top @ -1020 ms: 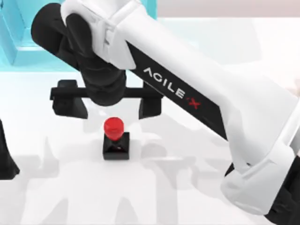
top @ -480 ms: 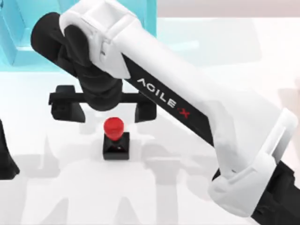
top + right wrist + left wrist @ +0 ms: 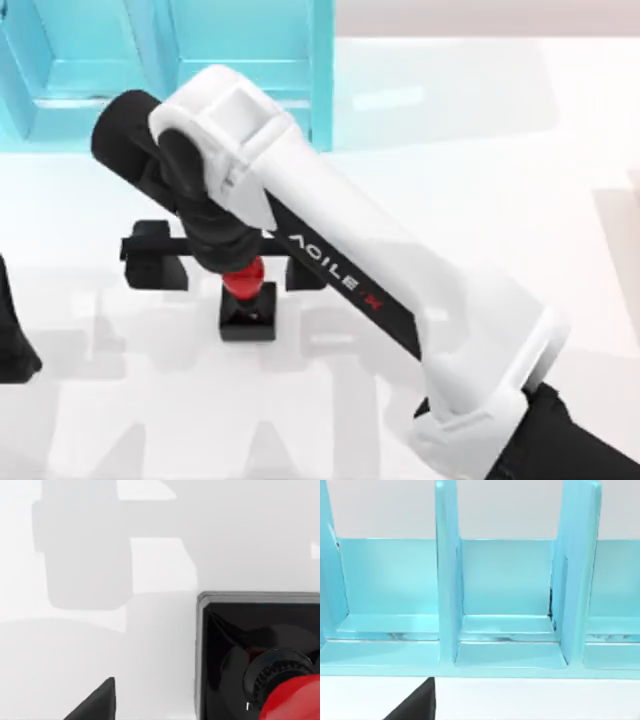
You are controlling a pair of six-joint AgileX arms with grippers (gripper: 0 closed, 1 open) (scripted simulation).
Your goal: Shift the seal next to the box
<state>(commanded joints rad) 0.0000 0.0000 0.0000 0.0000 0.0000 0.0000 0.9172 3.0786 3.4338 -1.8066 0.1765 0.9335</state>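
The seal (image 3: 248, 305), a red ball knob on a black square base, stands on the white table in front of the box (image 3: 240, 60), well apart from it. My right gripper (image 3: 230, 268) hangs over the seal, open, one finger on either side of the knob; its black wrist hides part of the red ball. Close up in the right wrist view are the seal's base (image 3: 220, 645) and knob (image 3: 292, 700), beside one dark fingertip (image 3: 95, 705). The turquoise box with its upright dividers (image 3: 447, 580) faces the left wrist camera.
My left arm (image 3: 12, 340) rests parked at the table's left edge, and one of its fingers (image 3: 415, 706) shows in the left wrist view. The right arm's white link (image 3: 400, 300) crosses the table from the lower right. White table lies to the right of the box.
The right gripper has come down and toward the front, from behind the seal to over it, its fingers now flanking the knob. The seal has stayed in place.
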